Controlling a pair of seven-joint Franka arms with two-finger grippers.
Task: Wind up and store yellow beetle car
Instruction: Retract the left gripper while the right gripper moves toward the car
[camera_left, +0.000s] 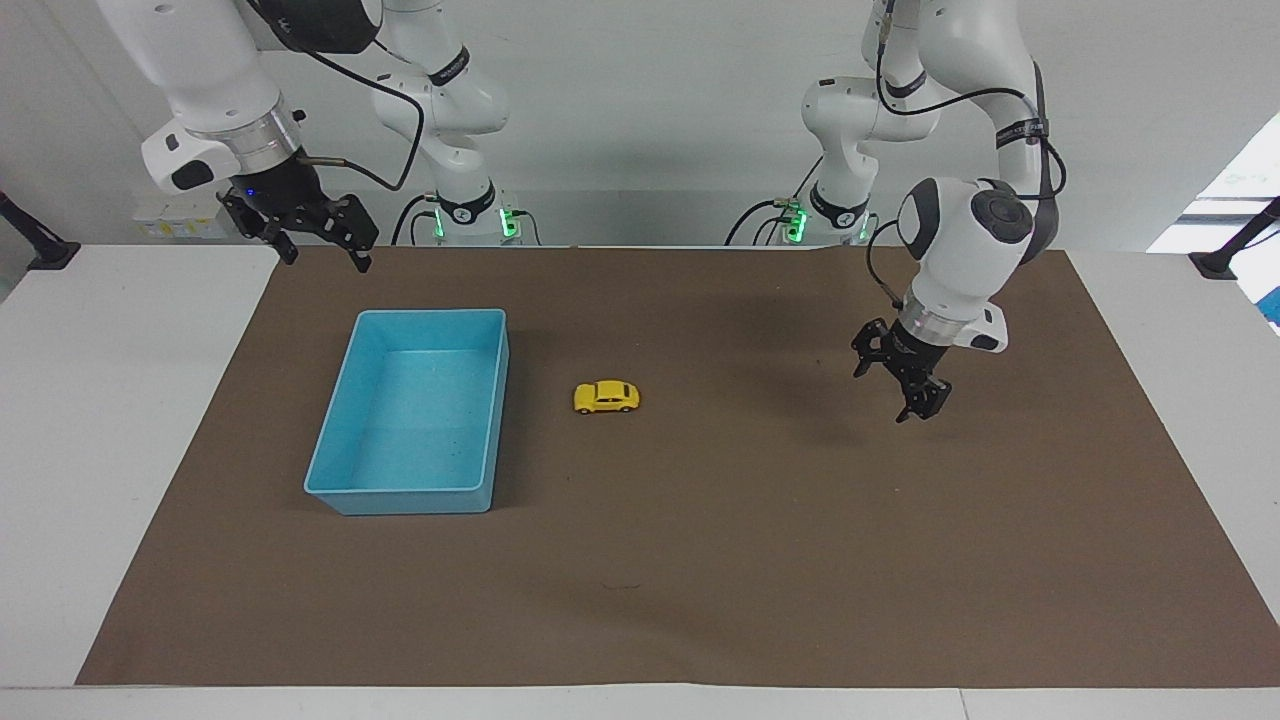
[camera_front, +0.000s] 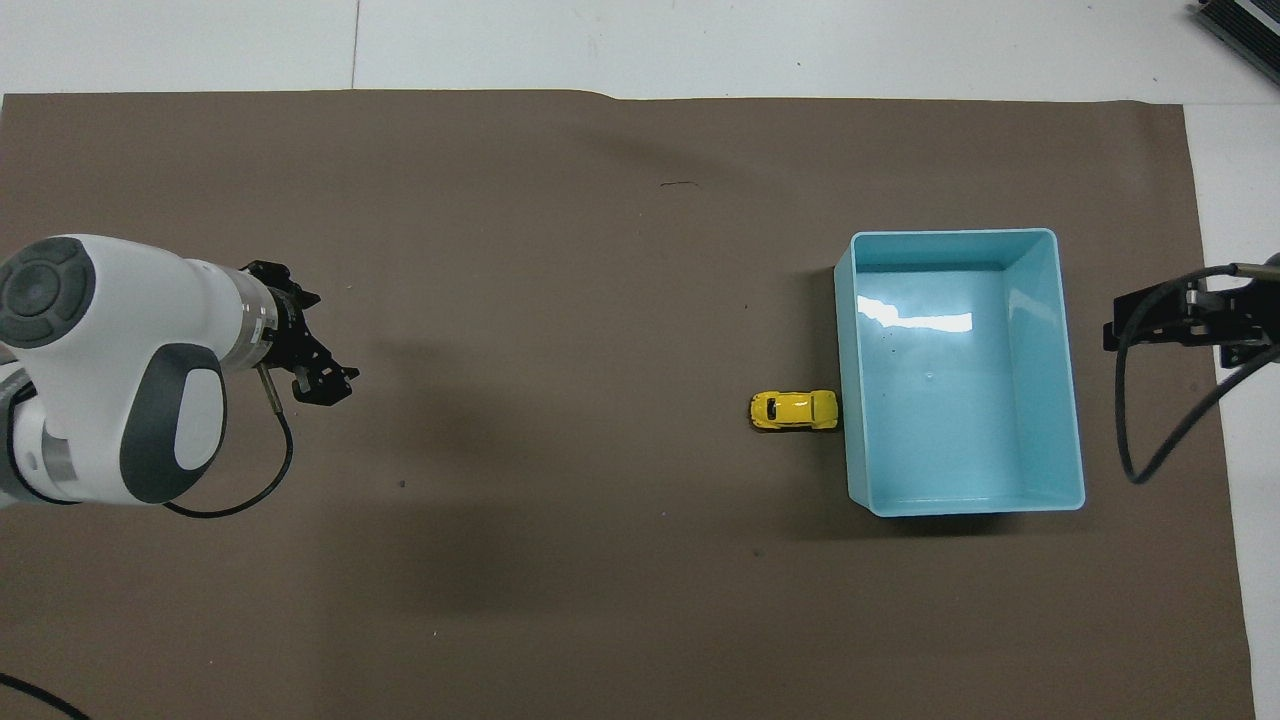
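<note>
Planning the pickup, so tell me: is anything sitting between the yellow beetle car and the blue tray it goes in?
Nothing visible. The yellow beetle car sits on the brown mat right beside the blue tray, with only the tray's own wall between them.

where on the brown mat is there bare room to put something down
Bare mat runs between the tiny yellow beetle car and the left gripper, and along the edge farthest from the robots. It is crowded only where the car sits beside the blue plastic tray.

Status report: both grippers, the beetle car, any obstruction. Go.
Left gripper open, empty, over the brown mat. Right gripper open, waiting above the mat's side edge by the blue tray. Yellow beetle car on the mat beside the tray, outside it. Nothing in the way.
</note>
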